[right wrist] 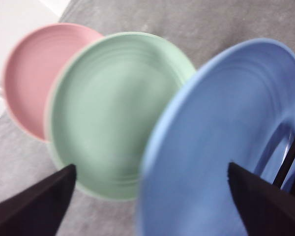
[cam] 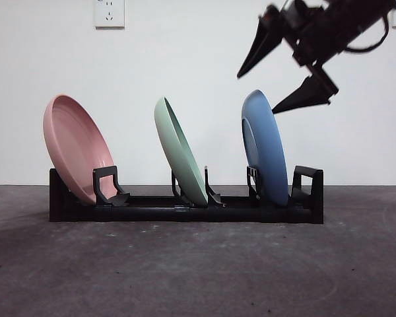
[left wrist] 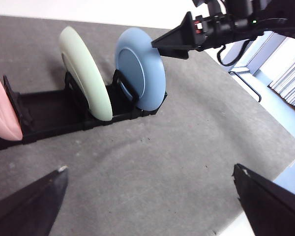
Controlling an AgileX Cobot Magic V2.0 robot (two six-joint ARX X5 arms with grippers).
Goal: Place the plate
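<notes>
Grasp step, judged near done: right gripper (cam: 284, 82), fingers spread and closing, hovering over slotted blue plate (cam: 264, 148); next needing a firm grip.

I see three plates leaning in one rack (cam: 185, 212) on the table (cam: 198, 271), with my right pincer (cam: 272, 92) just above the rightmost plate (cam: 264, 148).
</notes>
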